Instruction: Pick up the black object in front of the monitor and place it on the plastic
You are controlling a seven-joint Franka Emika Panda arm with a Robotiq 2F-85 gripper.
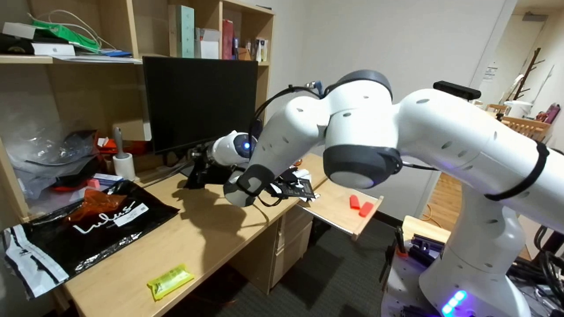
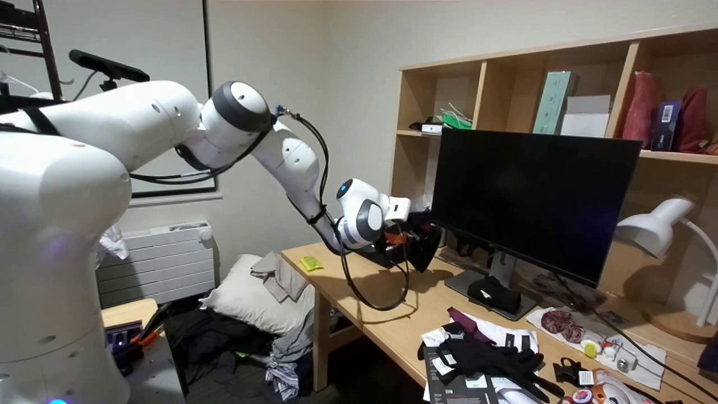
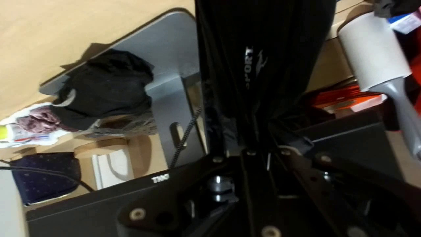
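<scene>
Black object (image 3: 279,42) hangs over desk (image 1: 163,233), shelves (image 2: 512,95) behind.

Someone's home, by the looks: in an exterior view, pillow (image 2: 247,298) and rumpled cloth (image 2: 216,339) lie lower left, desk lamp (image 2: 650,225) far right, shelves (image 2: 510,101) upper right.

Arm (image 1: 365,127) arched high in both exterior views. In exterior view: elbow (image 2: 241,109) near 10 o'clock, forearm (image 2: 291,160) slanting down toward 5 o'clock, wrist (image 2: 363,212) close to centre, blue light (image 2: 343,189) lit. Base (image 1: 480,246) near 4 o'clock in exterior view. In wrist view: gripper (image 3: 258,148) at 6 o'clock side, fingers (image 3: 250,164) pointing toward 12 o'clock, pinched together in grip, tips dark and hard to make out.
</scene>
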